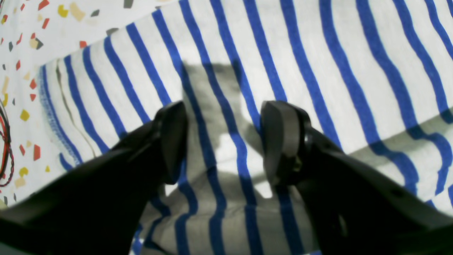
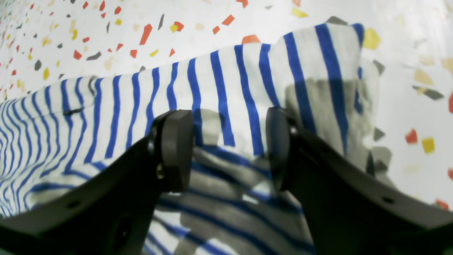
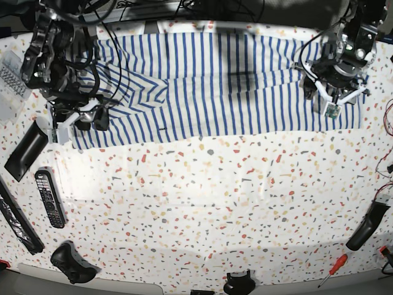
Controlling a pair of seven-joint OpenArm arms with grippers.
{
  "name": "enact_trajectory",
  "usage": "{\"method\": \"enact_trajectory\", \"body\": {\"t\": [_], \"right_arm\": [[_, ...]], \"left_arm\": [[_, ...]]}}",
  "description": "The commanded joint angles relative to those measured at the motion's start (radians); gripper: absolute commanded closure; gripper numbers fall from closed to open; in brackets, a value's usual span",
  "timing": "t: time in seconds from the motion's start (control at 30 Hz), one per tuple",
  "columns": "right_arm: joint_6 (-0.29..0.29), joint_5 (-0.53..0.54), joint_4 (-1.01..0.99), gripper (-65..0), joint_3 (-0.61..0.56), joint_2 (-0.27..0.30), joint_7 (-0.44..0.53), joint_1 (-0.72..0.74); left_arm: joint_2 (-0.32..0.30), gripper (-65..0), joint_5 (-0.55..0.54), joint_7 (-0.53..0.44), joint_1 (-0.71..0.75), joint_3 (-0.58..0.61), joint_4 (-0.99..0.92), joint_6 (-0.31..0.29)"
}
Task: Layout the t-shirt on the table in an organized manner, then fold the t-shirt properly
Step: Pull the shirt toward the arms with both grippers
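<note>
The t-shirt [image 3: 215,86], white with thin blue stripes, lies spread as a long band across the far part of the table [image 3: 215,209]. My left gripper [image 1: 226,141] hovers open over the shirt's right end [image 1: 318,71], close to its stitched hem, and its shadow falls on the cloth between the fingers. In the base view this gripper [image 3: 331,106] is at the far right. My right gripper [image 2: 226,148] is open over the shirt's left end [image 2: 219,92], where the cloth is rumpled and a corner stands up. Seen from the base camera, the right gripper [image 3: 92,120] is at the far left.
A remote control [image 3: 49,198], a flat black bar [image 3: 24,153] and a black strip [image 3: 15,218] lie along the left edge. A game controller [image 3: 72,263] sits front left. A screwdriver [image 3: 331,270] and a black handle [image 3: 363,230] are front right. Red and black cables [image 1: 5,141] run beside the hem.
</note>
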Motion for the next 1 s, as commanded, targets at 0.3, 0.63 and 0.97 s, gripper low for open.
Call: {"method": "enact_trajectory", "body": {"t": [0.3, 0.63, 0.97], "right_arm": [[0.009, -0.094, -0.054, -31.6, -0.039, 0.016, 0.053, 0.059], [-0.088, -0.245, -0.107, -31.4, -0.225, 0.030, 0.142, 0.108], [-0.122, -0.273, -0.321, -31.4, -0.237, 0.064, 0.149, 0.294]], "left_arm": [[-0.011, -32.2, -0.046, 0.008, -0.101, -0.005, -0.165, -0.058], [0.003, -32.2, -0.099, 0.011, -0.172, -0.005, -0.188, -0.082], [0.066, -32.2, -0.095, -0.016, -0.215, -0.005, -0.191, -0.087]]}}
